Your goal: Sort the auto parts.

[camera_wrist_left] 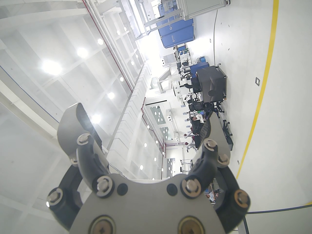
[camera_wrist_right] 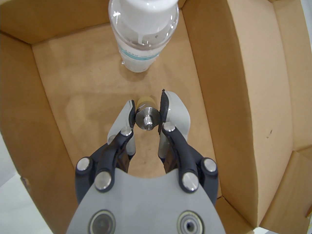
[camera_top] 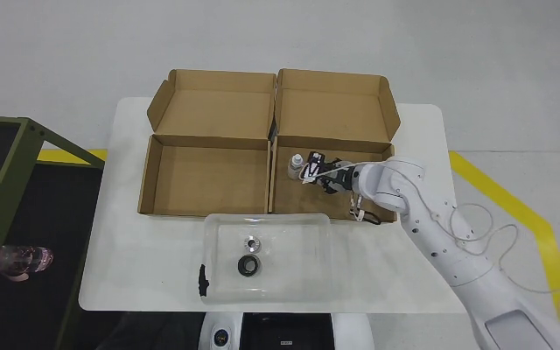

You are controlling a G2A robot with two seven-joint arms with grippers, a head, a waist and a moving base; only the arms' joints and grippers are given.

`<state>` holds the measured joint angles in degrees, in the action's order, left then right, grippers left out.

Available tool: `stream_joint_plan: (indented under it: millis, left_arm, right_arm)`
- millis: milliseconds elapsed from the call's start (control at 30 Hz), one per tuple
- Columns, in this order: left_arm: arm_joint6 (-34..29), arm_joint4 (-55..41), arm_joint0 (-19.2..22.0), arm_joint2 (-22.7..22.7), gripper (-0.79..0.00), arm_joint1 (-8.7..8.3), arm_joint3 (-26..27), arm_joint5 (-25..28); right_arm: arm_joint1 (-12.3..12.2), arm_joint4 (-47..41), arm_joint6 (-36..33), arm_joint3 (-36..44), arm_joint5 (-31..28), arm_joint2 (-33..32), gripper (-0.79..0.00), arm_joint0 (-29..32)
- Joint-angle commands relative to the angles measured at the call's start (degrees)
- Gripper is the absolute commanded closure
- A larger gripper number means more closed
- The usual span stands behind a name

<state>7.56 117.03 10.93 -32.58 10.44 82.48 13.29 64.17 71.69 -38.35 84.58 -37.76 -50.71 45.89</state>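
Your right claw [camera_wrist_right: 148, 109] is over the floor of the right-hand cardboard box [camera_wrist_right: 243, 98], its two fingers closed to a narrow gap and pinching a small silver cylindrical part [camera_wrist_right: 147, 119] between the pads. The part sits crosswise in the grip, with a short stud on its end pointing back toward the wrist and a tan-coloured section showing just past the fingertips. You cannot tell whether the part rests on the box floor or hangs above it. Straight ahead of the fingertips, near but apart from them, a clear plastic bottle [camera_wrist_right: 143, 37] with a white cap stands upright on the box floor, close to the box's corner. Beyond that bottle, across the shared cardboard wall, lies the second, left-hand cardboard box [camera_top: 210, 179]; both boxes have their lids folded back. Off to the side of the right claw, outside the box and nearer the robot, a clear plastic tray [camera_top: 269, 221] sits on the white counter [camera_top: 122, 262] touching the boxes' near walls. It holds a small silver cylinder [camera_top: 252, 244] and, just beside it, a black ring [camera_top: 249, 265]. Your left claw [camera_wrist_left: 143, 113] is well away from all this, pointed out across the hall, a little above level, with its fingers spread wide and nothing between them.
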Motion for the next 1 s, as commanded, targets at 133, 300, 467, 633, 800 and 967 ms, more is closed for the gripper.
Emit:
stream_joint_plan:
  millis: [133,300,467,633,800,967]
  left_arm:
    - [0.00,0.00,0.00,0.00,-0.785,0.00,0.00,0.00]
    - [0.00,0.00,0.00,0.00,-0.785,0.00,0.00,0.00]
    - [0.00,0.00,0.00,0.00,-0.785,0.00,0.00,0.00]
    - [0.00,0.00,0.00,0.00,-0.785,0.00,0.00,0.00]
    - [0.00,0.00,0.00,0.00,-0.785,0.00,0.00,0.00]
    - [0.00,0.00,0.00,0.00,-0.785,0.00,0.00,0.00]
  right_arm:
    - [0.36,-0.44,0.62,0.03,0.63,0.34,-0.363,-0.31]
    - [0.00,-1.32,0.95,2.75,1.36,-1.46,-0.369,1.14]
    - [-1.01,-2.48,0.98,7.93,0.95,-5.04,-0.391,4.51]
    - [-2.11,-3.05,1.80,14.31,0.93,-9.26,-0.489,8.57]
    - [-2.95,-2.99,2.50,20.17,0.56,-12.06,-0.468,12.89]
    - [-3.34,-3.34,4.33,25.38,1.14,-13.04,-0.434,16.95]
